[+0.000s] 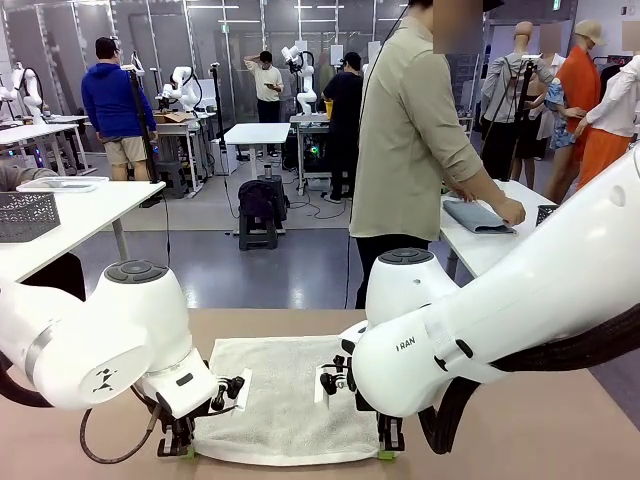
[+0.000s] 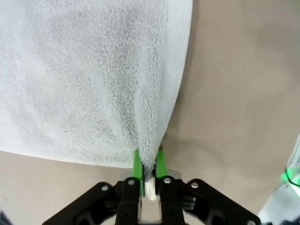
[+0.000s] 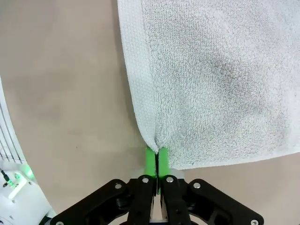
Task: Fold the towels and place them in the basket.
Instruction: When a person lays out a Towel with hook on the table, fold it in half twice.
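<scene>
The left gripper (image 2: 149, 161) and right gripper (image 3: 157, 157) each pinch a near-edge corner of the flat off-white terry-cloth towel (image 1: 285, 400); a person (image 1: 410, 140) stands beyond the table's (image 1: 520, 430) far edge.

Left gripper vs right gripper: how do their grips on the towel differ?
The left gripper pinches the near-left corner of the off-white towel; the right gripper pinches its near-right corner. From the left gripper's pinch a long raised ridge of cloth runs up the towel; at the right gripper's pinch there is just a short pucker, with flat cloth beyond. Shared: both are shut on the towel's near edge, green pads together.
</scene>
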You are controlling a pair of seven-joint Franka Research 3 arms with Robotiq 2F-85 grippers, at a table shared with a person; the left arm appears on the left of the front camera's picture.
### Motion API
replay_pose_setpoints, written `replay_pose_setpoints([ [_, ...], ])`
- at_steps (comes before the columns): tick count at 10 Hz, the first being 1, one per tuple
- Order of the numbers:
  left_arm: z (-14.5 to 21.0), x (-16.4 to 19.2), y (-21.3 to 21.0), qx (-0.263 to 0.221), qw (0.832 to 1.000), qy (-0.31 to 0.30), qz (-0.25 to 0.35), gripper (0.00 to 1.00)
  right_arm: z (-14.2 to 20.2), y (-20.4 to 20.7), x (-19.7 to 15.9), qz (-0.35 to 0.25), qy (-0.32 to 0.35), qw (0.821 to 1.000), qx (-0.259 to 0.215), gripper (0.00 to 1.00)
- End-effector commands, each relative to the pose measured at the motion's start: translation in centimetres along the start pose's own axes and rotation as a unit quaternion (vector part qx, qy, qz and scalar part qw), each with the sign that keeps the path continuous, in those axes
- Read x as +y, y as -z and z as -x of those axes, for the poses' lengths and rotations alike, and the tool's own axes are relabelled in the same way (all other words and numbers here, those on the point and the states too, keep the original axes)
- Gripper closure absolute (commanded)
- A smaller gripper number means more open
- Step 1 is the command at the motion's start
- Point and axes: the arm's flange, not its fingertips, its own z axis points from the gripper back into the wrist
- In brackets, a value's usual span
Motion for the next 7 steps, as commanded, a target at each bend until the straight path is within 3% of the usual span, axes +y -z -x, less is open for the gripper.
replay_pose_setpoints([
  [1, 1.5, -1.6, 0.6, 0.000, 1.000, 0.016, 0.023, 1.00, 0.3, 0.6, 0.1, -0.009, 0.003, 1.000, 0.008, 1.00],
  [7, 1.5, -1.8, -2.8, -0.010, 1.000, 0.018, 0.010, 1.00, 0.4, -1.8, 0.9, 0.002, 0.000, 1.000, 0.009, 1.00],
])
